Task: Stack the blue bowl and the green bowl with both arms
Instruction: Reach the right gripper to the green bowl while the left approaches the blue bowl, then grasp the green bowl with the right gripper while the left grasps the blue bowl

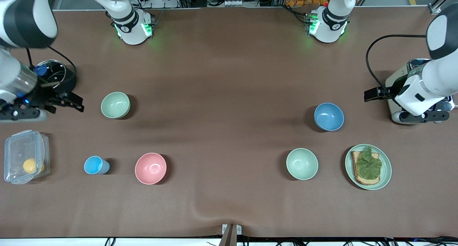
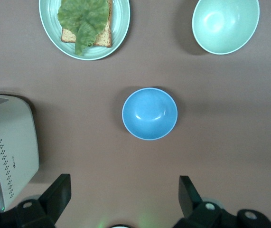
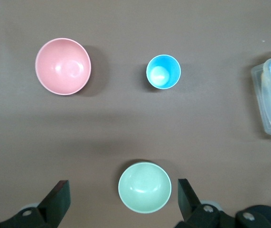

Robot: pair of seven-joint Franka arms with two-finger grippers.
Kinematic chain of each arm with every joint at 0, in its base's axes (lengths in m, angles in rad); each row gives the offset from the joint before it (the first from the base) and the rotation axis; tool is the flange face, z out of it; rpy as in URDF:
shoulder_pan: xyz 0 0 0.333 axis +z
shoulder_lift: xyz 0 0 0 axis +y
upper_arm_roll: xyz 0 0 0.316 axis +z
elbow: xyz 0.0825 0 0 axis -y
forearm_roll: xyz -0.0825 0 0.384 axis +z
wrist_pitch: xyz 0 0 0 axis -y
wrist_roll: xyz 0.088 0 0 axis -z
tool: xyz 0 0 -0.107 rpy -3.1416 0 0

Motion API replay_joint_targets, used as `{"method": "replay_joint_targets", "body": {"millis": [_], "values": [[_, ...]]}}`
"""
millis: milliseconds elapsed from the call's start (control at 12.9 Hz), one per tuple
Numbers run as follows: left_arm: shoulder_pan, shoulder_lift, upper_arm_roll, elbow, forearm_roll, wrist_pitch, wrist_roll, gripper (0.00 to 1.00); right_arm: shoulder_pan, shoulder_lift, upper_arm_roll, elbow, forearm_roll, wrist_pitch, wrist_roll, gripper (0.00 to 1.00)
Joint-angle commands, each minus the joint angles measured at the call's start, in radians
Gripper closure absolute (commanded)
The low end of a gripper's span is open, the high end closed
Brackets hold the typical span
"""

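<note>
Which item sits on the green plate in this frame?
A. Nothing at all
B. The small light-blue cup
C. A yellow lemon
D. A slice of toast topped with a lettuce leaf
D: the green plate, toward the left arm's end of the table, carries a slice of toast with a lettuce leaf on top.

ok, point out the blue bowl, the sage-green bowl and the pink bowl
blue bowl (image 1: 329, 116), front view, inner bottom
sage-green bowl (image 1: 115, 105), front view, inner bottom
pink bowl (image 1: 150, 168), front view, inner bottom
</note>
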Motion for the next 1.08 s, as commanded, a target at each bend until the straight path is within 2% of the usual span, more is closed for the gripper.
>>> {"method": "replay_joint_targets", "body": {"millis": [0, 232, 541, 695, 1004], "values": [[0.016, -0.022, -0.005, -0.097, -0.022, 0.086, 0.000, 0.00, -0.009, 0.015, 0.007, -0.092, -0.016, 0.091, -0.013, 0.00], [0.015, -0.008, -0.005, -0.198, -0.028, 0.201, 0.000, 0.00, -0.052, 0.032, 0.006, -0.184, -0.016, 0.147, -0.165, 0.00], [0.013, 0.024, -0.005, -0.378, -0.028, 0.440, 0.000, 0.00, -0.102, 0.026, 0.006, -0.360, -0.013, 0.224, -0.302, 0.00], [0.023, 0.064, -0.005, -0.386, -0.028, 0.474, 0.003, 0.00, -0.113, 0.018, 0.006, -0.447, -0.013, 0.304, -0.323, 0.00], [0.049, 0.159, -0.005, -0.386, -0.027, 0.574, 0.022, 0.00, -0.135, 0.033, 0.004, -0.556, -0.013, 0.428, -0.404, 0.00]]}}
